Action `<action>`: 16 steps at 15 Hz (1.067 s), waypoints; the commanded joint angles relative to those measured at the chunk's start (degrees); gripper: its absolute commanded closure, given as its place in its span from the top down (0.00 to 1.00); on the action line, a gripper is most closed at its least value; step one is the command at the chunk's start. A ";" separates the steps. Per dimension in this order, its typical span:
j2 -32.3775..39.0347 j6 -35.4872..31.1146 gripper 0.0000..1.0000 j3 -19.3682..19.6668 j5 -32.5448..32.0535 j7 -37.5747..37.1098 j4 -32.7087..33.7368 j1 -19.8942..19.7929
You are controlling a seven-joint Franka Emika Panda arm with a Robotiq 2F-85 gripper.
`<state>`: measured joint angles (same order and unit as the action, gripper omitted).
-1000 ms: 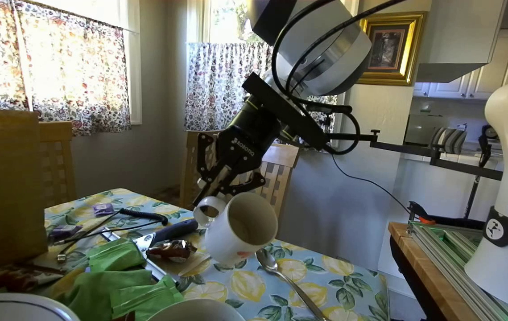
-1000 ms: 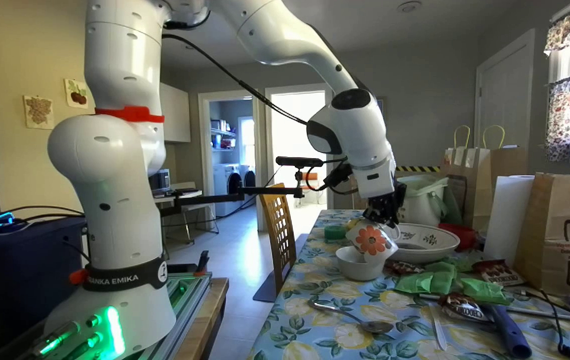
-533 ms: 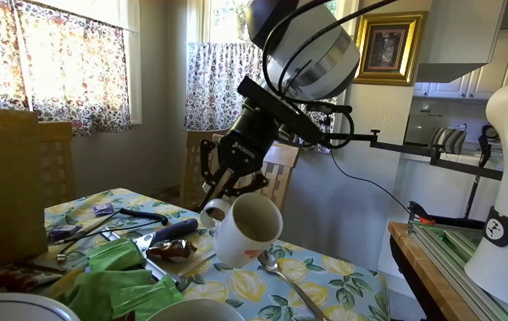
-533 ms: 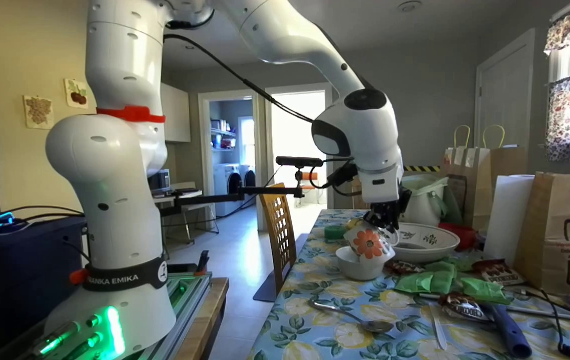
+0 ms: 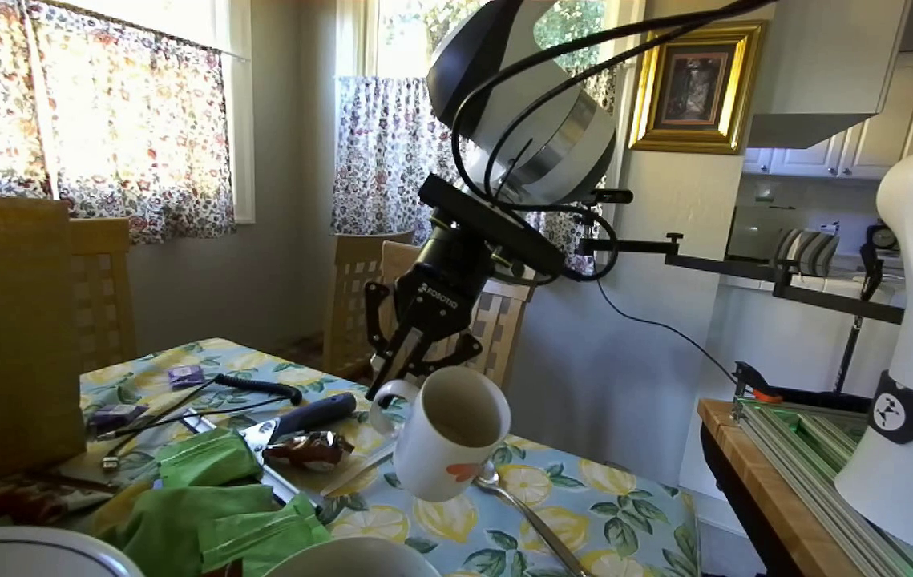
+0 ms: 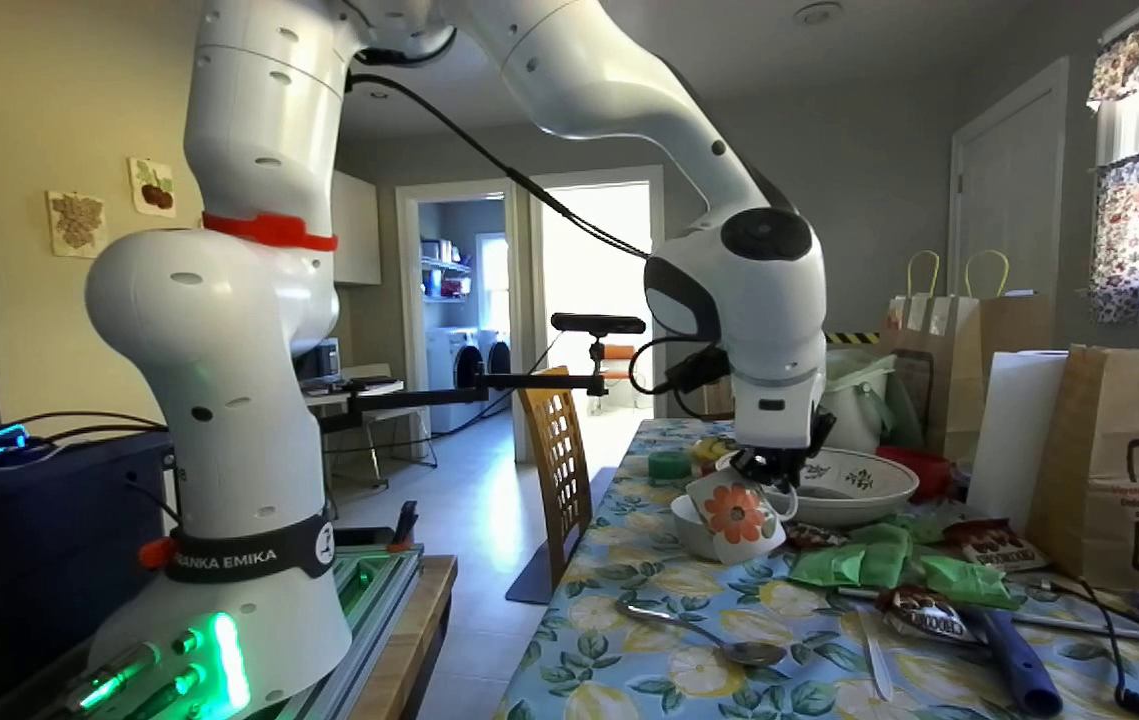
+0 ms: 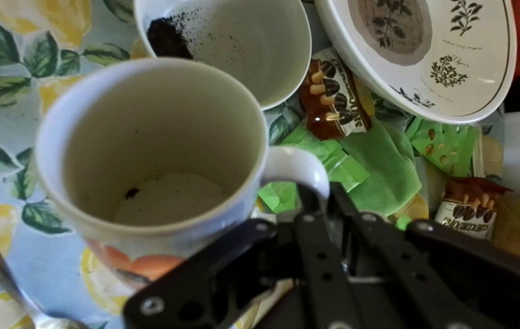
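Gripper [image 7: 322, 201] pinches flower mug [image 7: 154, 146] by its handle [image 7: 298, 164]. In wrist view, tipped mug's L of gripper, w/ white bowl [image 7: 264, 64] on far side.

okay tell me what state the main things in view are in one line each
Mug: held tilted, a few dark specks inside
Pincer: shut on the handle
Small bowl: upright, dark grains gathered at one side
Large bowl: upright
Spoon: lying down, loose
Green wrappers: wrinkled; opened or sealed, can't tell
Front paper bag: standing upright
Paper roll: standing upright
Base light: lit green
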<state>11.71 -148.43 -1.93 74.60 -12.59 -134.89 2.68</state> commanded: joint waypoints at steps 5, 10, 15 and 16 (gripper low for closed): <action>6.44 4.87 0.03 0.71 3.97 3.43 6.34 -1.88; 11.28 8.06 0.03 1.00 4.22 4.70 8.77 -2.64; 14.24 10.07 0.03 1.35 5.03 5.59 11.05 -3.09; 14.58 10.22 0.03 1.41 5.17 5.56 11.43 -3.12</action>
<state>24.85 -140.62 -0.72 77.75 -8.64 -126.08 0.42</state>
